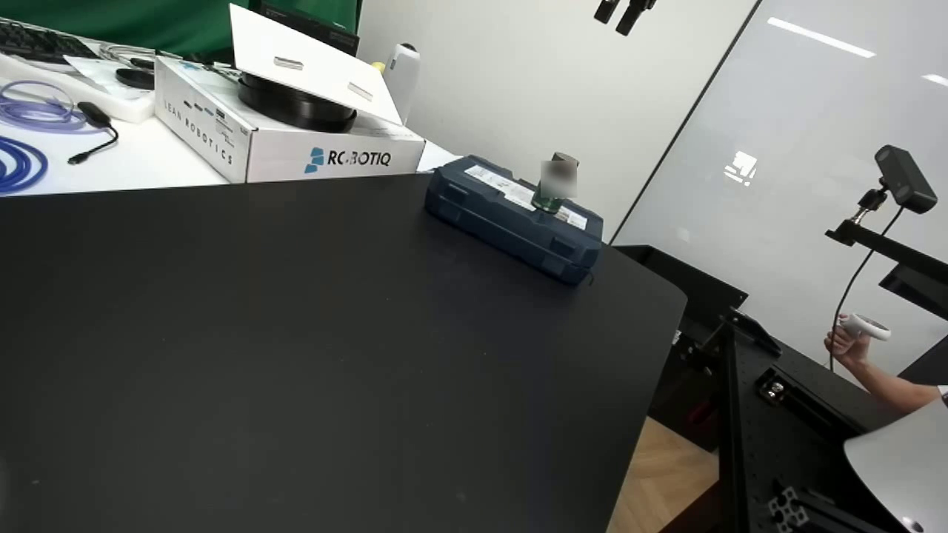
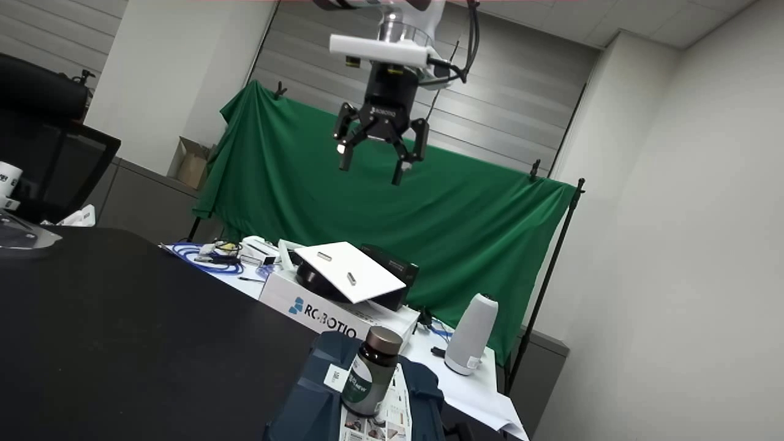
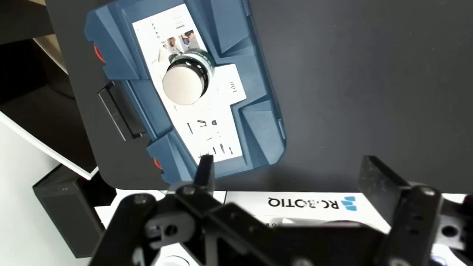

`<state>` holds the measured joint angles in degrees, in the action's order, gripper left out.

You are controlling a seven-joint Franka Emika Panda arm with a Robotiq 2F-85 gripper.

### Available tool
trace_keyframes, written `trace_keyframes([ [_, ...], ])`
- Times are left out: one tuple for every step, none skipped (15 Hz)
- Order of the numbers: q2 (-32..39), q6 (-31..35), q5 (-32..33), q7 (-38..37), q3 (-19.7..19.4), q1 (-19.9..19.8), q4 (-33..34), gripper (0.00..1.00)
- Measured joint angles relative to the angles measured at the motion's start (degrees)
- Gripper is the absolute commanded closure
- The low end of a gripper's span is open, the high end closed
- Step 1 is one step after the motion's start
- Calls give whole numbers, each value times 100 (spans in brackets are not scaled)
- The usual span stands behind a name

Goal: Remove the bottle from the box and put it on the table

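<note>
One bottle (image 2: pixel 370 375) to reach, upright atop the closed blue box (image 1: pixel 507 215) on the worktop (image 1: pixel 333 348), not inside: well below the wide-spread, empty pincer (image 2: pixel 371 171) and, in the wrist view, off toward the upper left, outside its opening.

Matt table (image 1: pixel 318 348), plastic box (image 1: pixel 512 220), glossy bottle (image 2: pixel 371 372), cloth curtain (image 2: pixel 429 223)
</note>
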<state>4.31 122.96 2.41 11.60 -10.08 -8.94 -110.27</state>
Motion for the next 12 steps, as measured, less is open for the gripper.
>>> trace_keyframes([
  [242,104,-45,-58,-33,-71,186,0],
  [473,194,-144,-161,-57,-146,361,0],
  [696,230,-284,-279,-83,-217,534,0],
  [902,239,-418,-403,-102,-286,701,0],
  [1101,240,-534,-546,-112,-353,861,0],
  [1284,244,-629,-715,-117,-408,1006,0],
  [1450,248,-711,-905,-122,-449,1130,0],
  [1599,252,-756,-1124,-132,-473,1233,0],
  [1730,283,-793,-1347,-153,-479,1316,0],
  [1850,313,-795,-1602,-175,-479,1381,0],
  [1955,317,-790,-1861,-199,-476,1439,0],
  [2055,316,-781,-2120,-235,-468,1485,0],
])
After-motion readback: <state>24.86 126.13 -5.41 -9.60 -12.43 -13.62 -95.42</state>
